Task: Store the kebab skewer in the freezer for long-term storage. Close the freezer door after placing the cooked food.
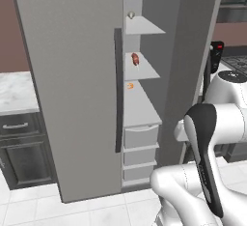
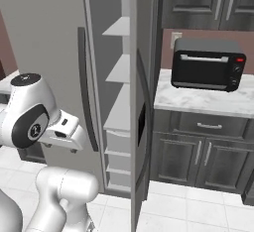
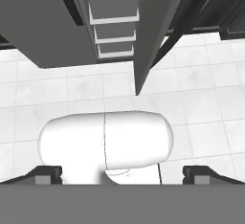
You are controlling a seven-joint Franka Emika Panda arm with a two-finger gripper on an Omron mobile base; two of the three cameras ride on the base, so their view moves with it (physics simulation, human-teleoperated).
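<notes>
Close under my hand camera lies white tiled floor [image 3: 57, 82], and my jaws stand wide with nothing between them, the gripper [image 3: 122, 174] aimed down at it. Ahead, the freezer [image 1: 144, 99] stands open, white shelves above and white drawers [image 1: 140, 138] below. On its middle shelf sits the kebab skewer [image 1: 135, 59]: a small reddish-brown lump of meat with a thin pale stick showing at its lower end. It is too small for me to count the chunks. Its long axis seems to run from the back of the shelf toward the front edge, stick end forward. From my right side the freezer door [image 2: 144, 127] is seen edge-on, swung out, its dark dispenser panel barely visible, and the door hides the skewer. A black toaster oven [image 2: 207, 64] rests on the marble bench [image 2: 208, 104] beside it.
</notes>
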